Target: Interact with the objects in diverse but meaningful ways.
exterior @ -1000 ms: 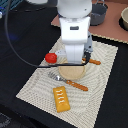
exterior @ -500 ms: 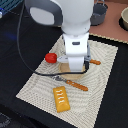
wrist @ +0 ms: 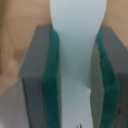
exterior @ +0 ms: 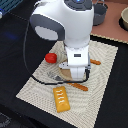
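pinching a white fish (wrist: 75,65) flat between both green pads (wrist: 51,90), tail end flaring out past the fingertips, so gripper (wrist: 76,75) closed narrow on it and carrying it. probably held by the slim body because that's the part thin enough to fit, just a guess though. visible up close from the wrist; from the exterior view the arm's big white body gets in the way, can't tell if any of the fish shows, no telling the grip from there.

giving the layout instead from outside: red tomato (exterior: 50,58) on the woven placemat (exterior: 102,80) just off the arm toward the exterior view's left, yellow packet (exterior: 61,98) lying flat near the mat's front edge, well apart from the tomato. wooden-handled cutlery (exterior: 79,86) lying beside the gripper, a grey pot (exterior: 99,14) way back off the mat. blurred tan under the fish in the wrist view, can't tell what.
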### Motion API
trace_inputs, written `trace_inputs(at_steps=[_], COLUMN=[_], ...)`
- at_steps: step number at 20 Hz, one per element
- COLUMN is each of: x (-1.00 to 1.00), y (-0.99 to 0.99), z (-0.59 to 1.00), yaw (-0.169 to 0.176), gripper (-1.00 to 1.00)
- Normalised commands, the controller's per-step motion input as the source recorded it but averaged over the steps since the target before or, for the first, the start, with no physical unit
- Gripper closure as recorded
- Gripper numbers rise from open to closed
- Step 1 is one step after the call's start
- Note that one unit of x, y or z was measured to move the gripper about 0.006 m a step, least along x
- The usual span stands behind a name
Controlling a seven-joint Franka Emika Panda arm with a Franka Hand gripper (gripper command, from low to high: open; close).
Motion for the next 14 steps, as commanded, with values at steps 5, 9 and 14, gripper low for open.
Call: trace_inputs(at_steps=[5, 9, 14], x=[0.00, -0.14, -0.54], y=[0.40, 0.38, 0.16], z=[0.95, 0.99, 0.48], yaw=[0.000, 0.009, -0.003], gripper=[-1.00, -1.00, -1.00])
